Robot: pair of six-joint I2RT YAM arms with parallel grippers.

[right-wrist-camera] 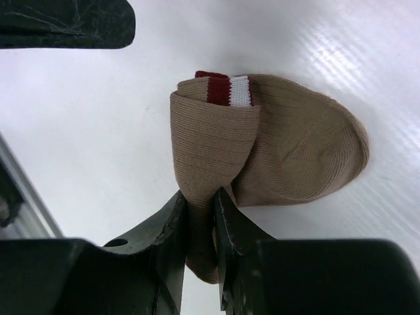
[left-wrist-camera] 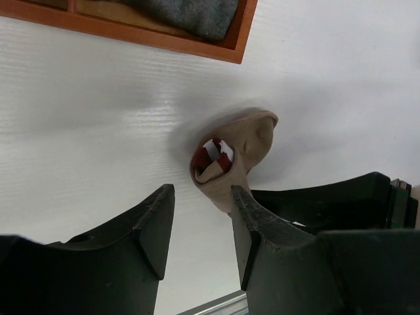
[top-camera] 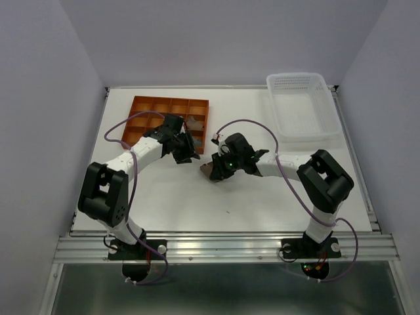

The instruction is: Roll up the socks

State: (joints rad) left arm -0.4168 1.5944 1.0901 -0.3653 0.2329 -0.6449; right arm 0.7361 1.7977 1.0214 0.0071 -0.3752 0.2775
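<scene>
Right now my right hand point(right-wrist-camera: 199, 210) pinches a fold of the tan sock point(right-wrist-camera: 295, 151), which lies bundled on the worktop point(top-camera: 262, 203) just in front of the orange tray point(top-camera: 141, 105). My left hand point(left-wrist-camera: 202, 207) hangs half open and empty beside it. To roll well, I judge I should hold that fold firm while the left tucks the striped cuff point(right-wrist-camera: 230, 90) snugly inside.

Tan sock point(right-wrist-camera: 295, 151) bundled, red-white cuff point(right-wrist-camera: 230, 90), on table point(top-camera: 197, 203); grey sock point(left-wrist-camera: 190, 13), maybe folded, in tray point(left-wrist-camera: 244, 29).
</scene>
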